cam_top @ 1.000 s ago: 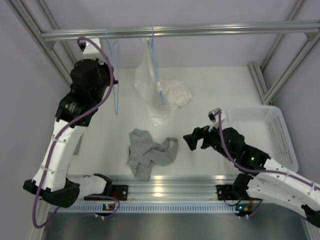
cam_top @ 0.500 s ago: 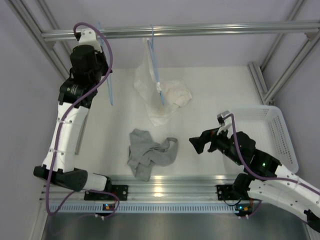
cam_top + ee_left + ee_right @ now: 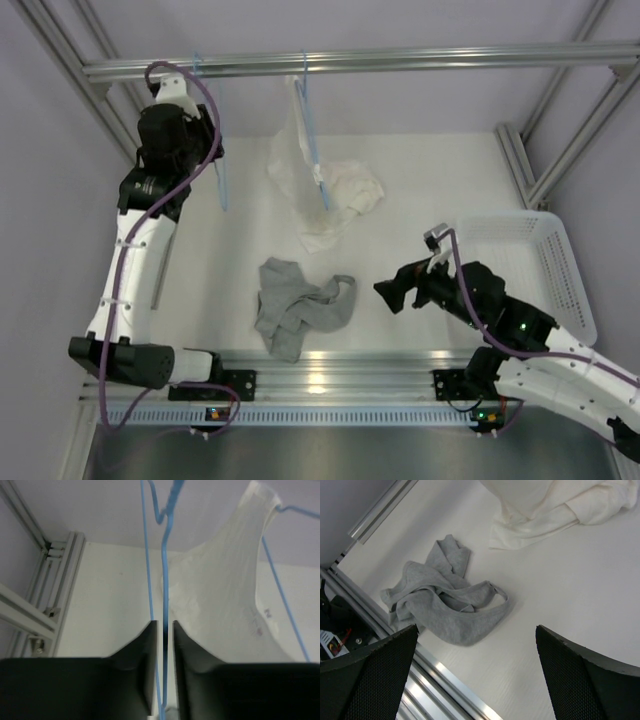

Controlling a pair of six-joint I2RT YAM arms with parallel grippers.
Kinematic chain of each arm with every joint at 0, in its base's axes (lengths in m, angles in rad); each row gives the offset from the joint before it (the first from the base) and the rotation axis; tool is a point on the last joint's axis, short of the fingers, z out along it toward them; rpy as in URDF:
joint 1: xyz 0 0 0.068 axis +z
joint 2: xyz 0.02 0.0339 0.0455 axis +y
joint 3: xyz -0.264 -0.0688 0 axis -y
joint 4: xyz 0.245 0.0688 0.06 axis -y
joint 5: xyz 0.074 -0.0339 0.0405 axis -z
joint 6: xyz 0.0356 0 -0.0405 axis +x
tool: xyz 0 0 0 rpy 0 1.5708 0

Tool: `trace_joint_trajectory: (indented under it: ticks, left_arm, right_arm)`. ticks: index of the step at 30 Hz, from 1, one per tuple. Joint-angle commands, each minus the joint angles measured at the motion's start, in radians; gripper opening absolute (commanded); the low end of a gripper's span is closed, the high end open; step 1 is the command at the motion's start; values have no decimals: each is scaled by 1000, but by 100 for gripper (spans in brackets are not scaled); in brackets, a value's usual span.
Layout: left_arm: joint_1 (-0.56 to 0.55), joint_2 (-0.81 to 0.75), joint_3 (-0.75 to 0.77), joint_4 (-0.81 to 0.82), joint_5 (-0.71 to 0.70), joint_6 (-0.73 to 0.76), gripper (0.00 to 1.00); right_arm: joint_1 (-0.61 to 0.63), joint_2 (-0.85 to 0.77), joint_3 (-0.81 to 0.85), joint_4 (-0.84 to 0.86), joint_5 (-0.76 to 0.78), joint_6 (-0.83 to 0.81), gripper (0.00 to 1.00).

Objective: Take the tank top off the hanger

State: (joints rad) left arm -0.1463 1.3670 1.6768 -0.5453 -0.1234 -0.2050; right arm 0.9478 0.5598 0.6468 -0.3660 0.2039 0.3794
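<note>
The grey tank top [image 3: 300, 305] lies crumpled on the white table, off the hanger; it also shows in the right wrist view [image 3: 445, 612]. The bare light-blue wire hanger [image 3: 221, 180] hangs down from the top rail at the back left. My left gripper [image 3: 208, 150] is opening around its wires, which run between the jaws in the left wrist view [image 3: 163, 580], where the left gripper [image 3: 164, 625] shows nearly closed. My right gripper [image 3: 392, 290] is open and empty, just right of the tank top and above the table; in its own wrist view the right gripper [image 3: 476, 628] is spread wide.
A white garment [image 3: 325, 195] hangs on a second blue hanger [image 3: 312, 130] from the top rail [image 3: 400, 60] and trails onto the table. A white mesh basket [image 3: 565, 280] stands at the right. An aluminium rail [image 3: 330, 365] runs along the near edge.
My left arm has moved down and to the back left, carrying the empty hanger leftward along the rail. My right gripper has shifted slightly toward the near edge. The tank top has not moved.
</note>
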Motion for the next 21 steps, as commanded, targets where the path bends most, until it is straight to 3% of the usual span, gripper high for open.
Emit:
trace_joint_trajectory:
  ticks: [1,3,4,5,11,16,21]
  left_arm:
    - [4,-57,-63,-148,2,-36,45]
    - [4,-100,-83,-153,-24,-43,61]
    - [4,-118,-94,-160,-34,-56,84]
    - [4,-135,-116,-166,-41,-60,99]
    - [4,-374,-300,-191,-36,-128,99]
    - [4,-711,-621,-136,-166,-238,99]
    - [4,-1035,-833,-74,-193,-257,99]
  right_arm:
    - [12,46,13,48,-86,-39,99]
    - [37,89,-12,93,-87,-30,99]
    - [45,104,-18,116,-89,-19,99]
    - [55,139,-28,154,-90,-14,100]
    - [172,340,-44,315,-52,39,99]
    - [351,579,56,355,184,35,100]
    - [399,788,197,357,210,-32,99]
